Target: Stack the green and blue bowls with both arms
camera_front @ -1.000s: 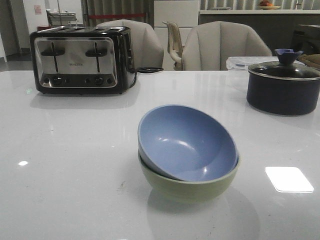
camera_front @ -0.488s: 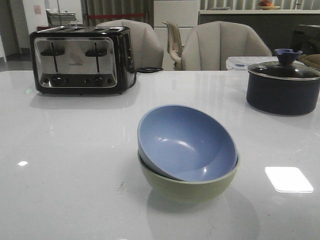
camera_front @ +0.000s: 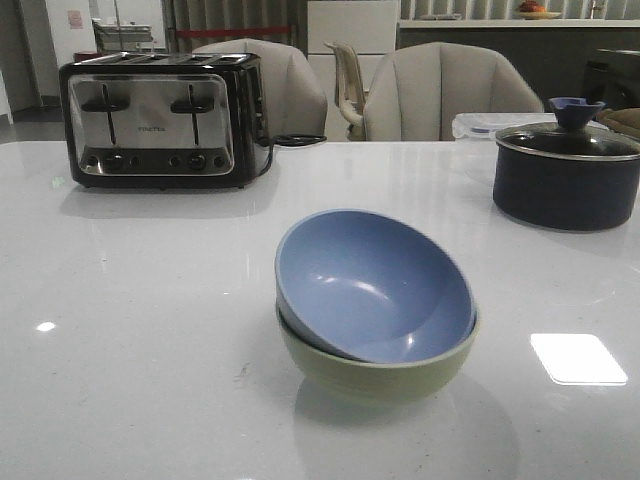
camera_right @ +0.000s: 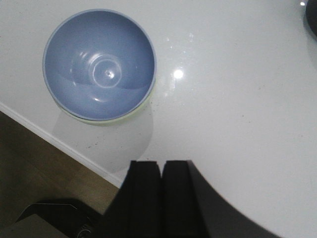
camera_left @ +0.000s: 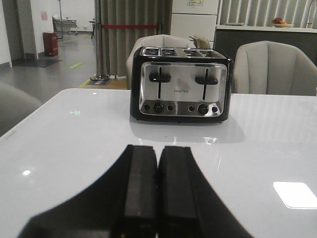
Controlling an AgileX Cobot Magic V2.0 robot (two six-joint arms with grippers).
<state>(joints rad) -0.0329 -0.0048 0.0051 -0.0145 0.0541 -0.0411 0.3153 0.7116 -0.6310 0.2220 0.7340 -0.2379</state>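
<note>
The dusty blue bowl (camera_front: 375,285) sits tilted inside the pale green bowl (camera_front: 380,375) near the middle front of the white table (camera_front: 150,300). From the right wrist view the blue bowl (camera_right: 99,64) is seen from above, with a sliver of the green bowl (camera_right: 144,105) showing under its rim. My right gripper (camera_right: 161,163) is shut and empty, hovering above the table apart from the bowls. My left gripper (camera_left: 158,148) is shut and empty too, well above the table and pointing at the toaster. Neither arm shows in the front view.
A black-and-chrome toaster (camera_front: 165,120) stands at the back left, also facing the left wrist camera as the toaster (camera_left: 181,84). A dark lidded pot (camera_front: 565,170) stands at the back right. Chairs (camera_front: 450,90) line the far edge. The table's near edge (camera_right: 64,146) runs close to the bowls.
</note>
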